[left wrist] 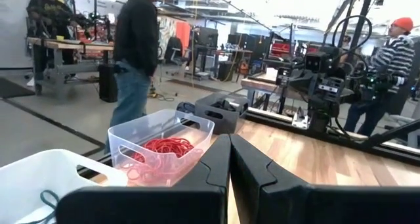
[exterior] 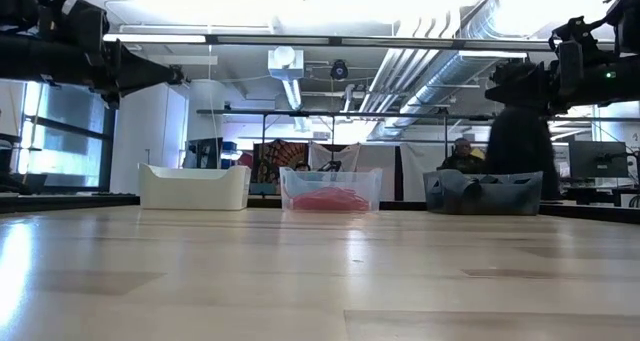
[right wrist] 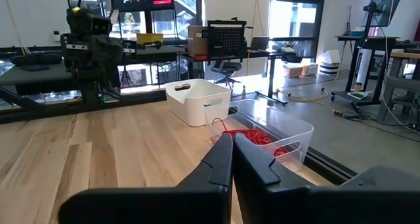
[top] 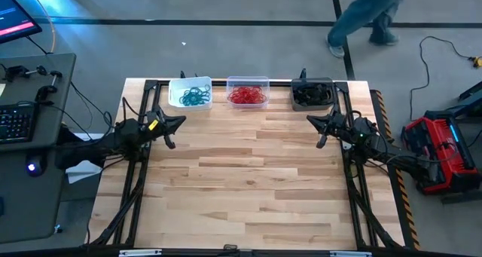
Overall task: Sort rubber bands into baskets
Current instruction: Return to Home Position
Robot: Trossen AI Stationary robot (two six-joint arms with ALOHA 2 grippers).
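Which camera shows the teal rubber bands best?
The high view: it looks straight down on the teal rubber bands in the white tub. Low and right wrist views show only tub walls; left wrist catches one strand.

Bright overhead light; ceiling lamps blown out in low view; pale glare on worktop; shadows soft, faint.
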